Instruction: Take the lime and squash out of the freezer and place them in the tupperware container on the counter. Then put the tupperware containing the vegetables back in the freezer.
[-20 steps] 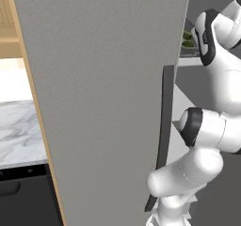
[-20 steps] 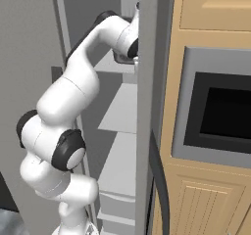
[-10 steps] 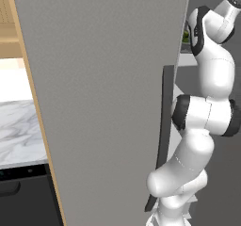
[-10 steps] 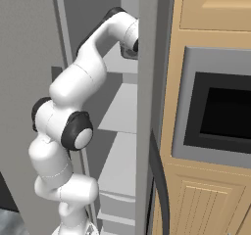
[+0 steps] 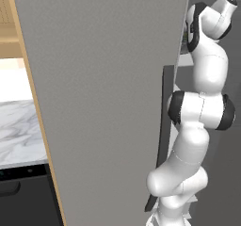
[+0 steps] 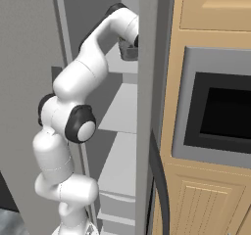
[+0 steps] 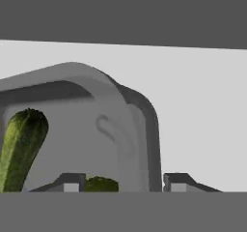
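Now, status: tupperware container (image 7: 130, 124) sits on a pale freezer shelf (image 7: 202, 110), w/ squash (image 7: 21, 149) and lime (image 7: 99, 183) inside it. Squash lies at the left of the hand view; lime sits low, just beside the gripper's left tip.

Gripper (image 7: 123, 182): jaws stand apart, one tip each side of the container's right rim wall. No pad contact is visible, so it appears to hold nothing; a firm reading isn't possible, since the tips are cut off at the frame's bottom edge. In the right base view the container (image 6: 128, 50) shows as a dark grey shape at the wrist, on the upper shelf of the freezer (image 6: 147, 111), behind the door edge.

Handling, est.: container looks like stiff, thin-walled plastic, light even when loaded. Smooth rim, so prob. slippery. Best hold pt: the raised rim wall, pinched across its thickness, mid-side rather than at a rounded corner. Contents are loose; squash may roll if the tray tilts. Keep it level.

Bench (image 5: 19, 131) is visible far left in the left base view.
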